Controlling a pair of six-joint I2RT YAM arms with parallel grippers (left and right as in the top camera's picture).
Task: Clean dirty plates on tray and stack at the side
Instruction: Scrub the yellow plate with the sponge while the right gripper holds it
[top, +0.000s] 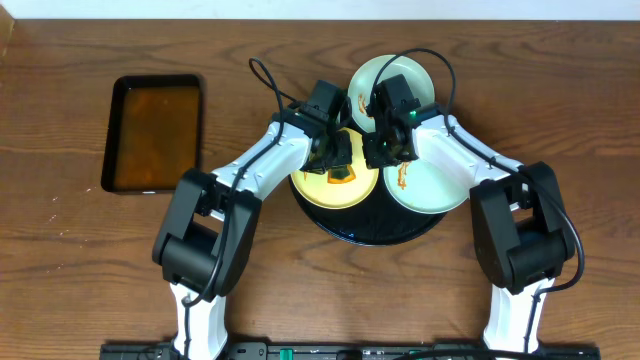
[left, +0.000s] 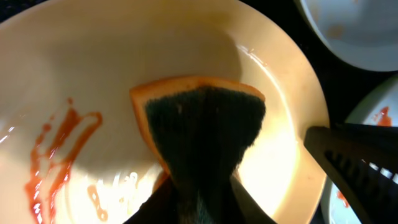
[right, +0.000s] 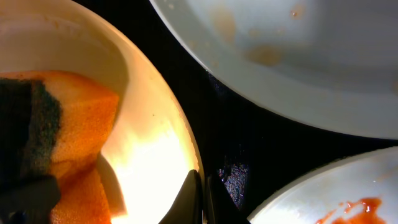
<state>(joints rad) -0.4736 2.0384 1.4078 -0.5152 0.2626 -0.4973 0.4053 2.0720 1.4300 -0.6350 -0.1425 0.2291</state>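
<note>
Round black tray (top: 370, 228) sits at frame centre on the wooden desk (top: 80, 260), with all three plates on it.

- Yellow plate (left: 186, 50) is on the tray's left part.
- One mint plate (top: 372, 80) is at the top, overhanging the tray rim.
- The second mint plate (top: 430, 185) is on the right, also past the rim.

Left claw (left: 199, 190) is closed on a sponge (left: 199, 124) that is orange with a dark green scrub face. The sponge is pinched and bent in the claw, over the middle of the yellow plate. Red-orange sauce smears (left: 56, 149) lie on that plate at lower left of the left wrist view, apart from the sponge.

Right claw (right: 200, 199) is at the yellow plate's right rim. Its fingers are pinched nearly together on the rim, one over the plate and one over the black tray.

The right mint plate has an orange streak (top: 400, 177) near its left edge. The top mint plate shows faint brownish marks in the right wrist view.

A rectangular black tray (top: 157, 80) with orange-brown liquid is at the left of the overhead frame, well apart from the round tray.
</note>
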